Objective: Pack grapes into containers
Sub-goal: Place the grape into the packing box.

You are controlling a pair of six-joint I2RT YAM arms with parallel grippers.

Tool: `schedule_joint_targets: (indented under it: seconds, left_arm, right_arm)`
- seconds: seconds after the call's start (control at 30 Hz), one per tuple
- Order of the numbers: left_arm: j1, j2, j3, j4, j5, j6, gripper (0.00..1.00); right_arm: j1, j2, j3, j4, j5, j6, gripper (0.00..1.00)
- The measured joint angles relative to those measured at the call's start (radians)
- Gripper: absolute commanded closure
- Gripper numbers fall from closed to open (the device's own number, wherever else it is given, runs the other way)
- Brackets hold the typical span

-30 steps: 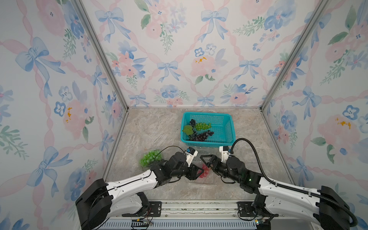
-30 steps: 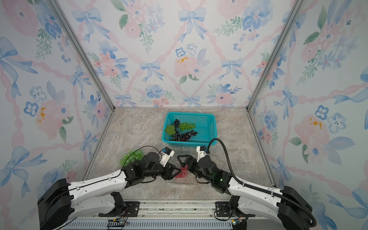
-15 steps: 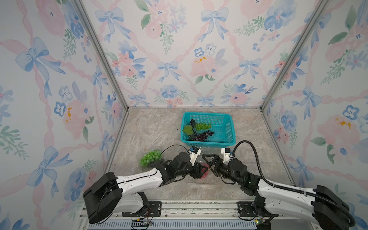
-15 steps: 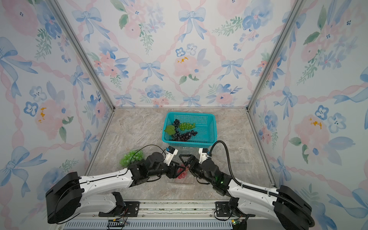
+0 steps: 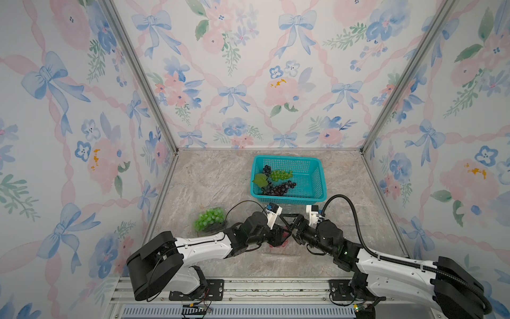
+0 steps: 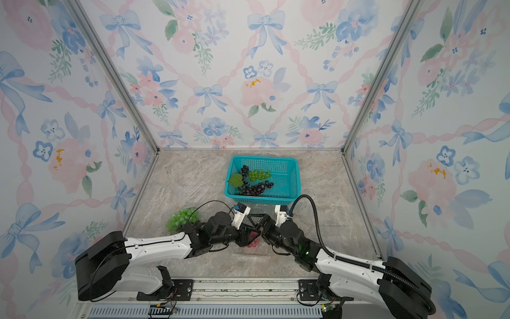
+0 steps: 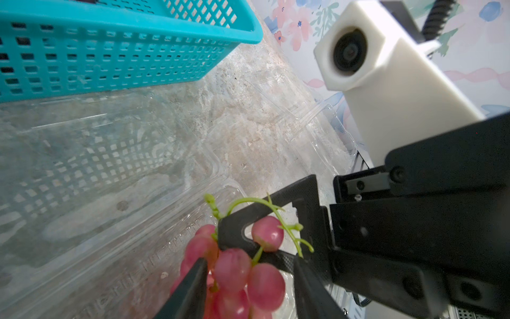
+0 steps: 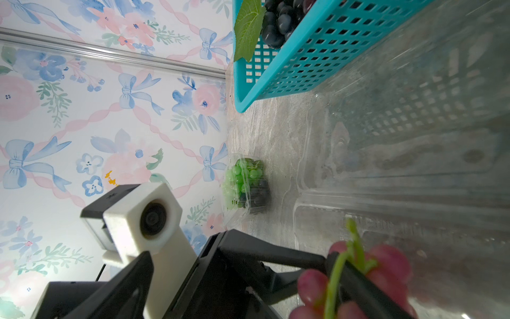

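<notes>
In both top views you see the two arms lying low over the tabletop [image 5: 215, 179], reaching inward from the front corners, their wrists nose to nose just in front of the teal basket [image 5: 320, 176]. The wrists hide most of what lies beneath them. The basket holds a dark bunch [image 5: 278, 189], a green bunch [image 5: 281, 174] and a leaf [image 5: 260, 179]. To the left, a clear container [image 8: 234, 215] holds green grapes [image 5: 209, 218]. Only the wrist views show the open container [image 7: 124, 248] clearly, with its lid raised and the red bunch [image 7: 234, 273] in its tray. The jaws of the left gripper [image 7: 249, 265] stand apart on either side of that bunch; you cannot tell whether they pinch it. The jaws of the right gripper [image 5: 288, 233] are spread wide, one finger [image 7: 230, 234] lying against the berries.
</notes>
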Motion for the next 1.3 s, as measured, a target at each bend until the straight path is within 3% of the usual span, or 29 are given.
schedule_joint_targets:
  seconds: [0.1, 0.27, 0.73, 0.87, 1.3]
  left_arm:
    - [0.000, 0.011, 0.000, 0.016, -0.008, -0.013, 0.71]
    - [-0.002, 0.011, 0.000, 0.018, -0.033, -0.024, 0.83]
    - [-0.002, -0.026, -0.004, 0.012, -0.029, -0.050, 0.89]
    - [-0.002, -0.038, -0.005, 0.012, -0.018, -0.057, 0.89]
    - [-0.002, -0.083, -0.016, 0.013, 0.005, -0.076, 0.89]
  right_arm:
    - [0.000, 0.002, 0.001, 0.001, -0.005, 0.000, 0.04]
    - [-0.004, 0.006, 0.001, -0.002, -0.006, -0.001, 0.04]
    - [0.003, -0.003, 0.026, -0.064, 0.009, -0.031, 0.00]
    - [0.002, 0.001, 0.026, -0.060, 0.010, -0.030, 0.03]
    - [-0.005, 0.158, 0.006, 0.069, 0.027, -0.003, 0.03]
